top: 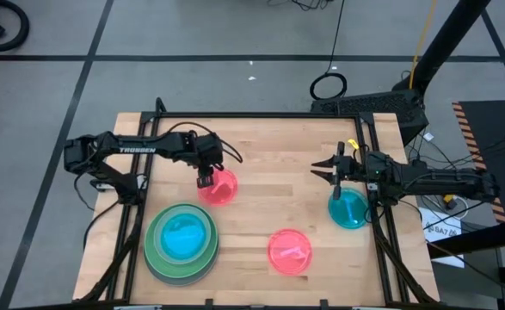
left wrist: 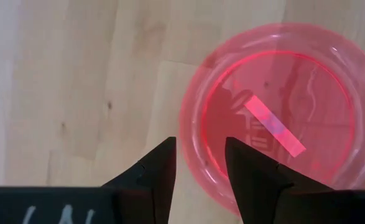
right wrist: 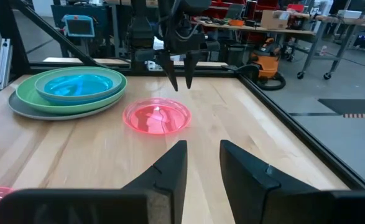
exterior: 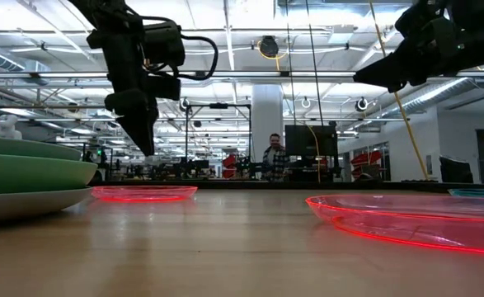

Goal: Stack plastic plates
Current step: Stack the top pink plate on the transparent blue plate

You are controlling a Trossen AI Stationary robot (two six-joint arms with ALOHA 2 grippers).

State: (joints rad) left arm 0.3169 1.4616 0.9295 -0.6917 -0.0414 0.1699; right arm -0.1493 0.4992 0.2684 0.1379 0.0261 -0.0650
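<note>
A pink translucent plate (top: 218, 188) lies flat on the wood. My left gripper (left wrist: 199, 168) hovers above it, open and pointing down, with its fingers on either side of the plate's rim (left wrist: 191, 134). The low view shows its tips (exterior: 147, 144) clear above that plate (exterior: 143, 194). A second pink plate (top: 289, 251) lies toward the near edge. A stack (top: 181, 241) of grey, green and blue plates sits near left. My right gripper (right wrist: 202, 162) is open in the air, level and pointing left, beside a teal plate (top: 349, 209).
A black metal frame (top: 261, 114) runs around the table top. Bare wood (top: 278, 189) lies between the plates in the middle. The room beyond the far edge holds benches, and a person (exterior: 273, 157) stands far off.
</note>
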